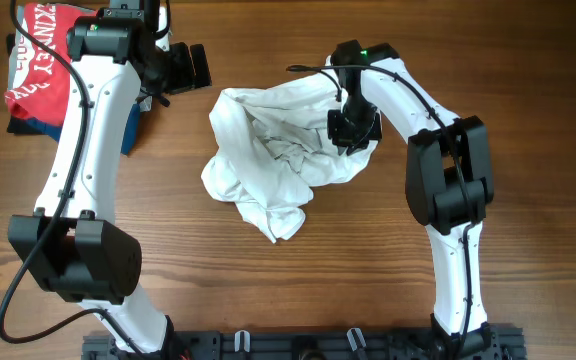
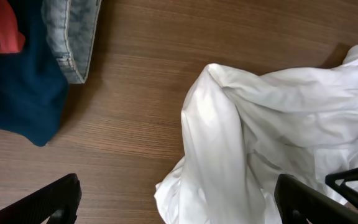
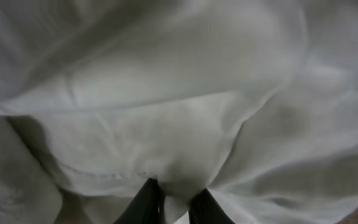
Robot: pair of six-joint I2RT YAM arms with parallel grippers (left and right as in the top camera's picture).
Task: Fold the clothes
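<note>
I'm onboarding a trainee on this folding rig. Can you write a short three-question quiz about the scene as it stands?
1. True or false: the white T-shirt lies spread flat on the table.
2. Fill in: the left tool hangs over the table with its fingers ___ (open or shut).
3. Which tool is at the white T-shirt? A) left tool B) right tool C) both

Key: 1 false, it is a crumpled heap. 2 open. 3 B, its fingers are still part open at the cloth.
</note>
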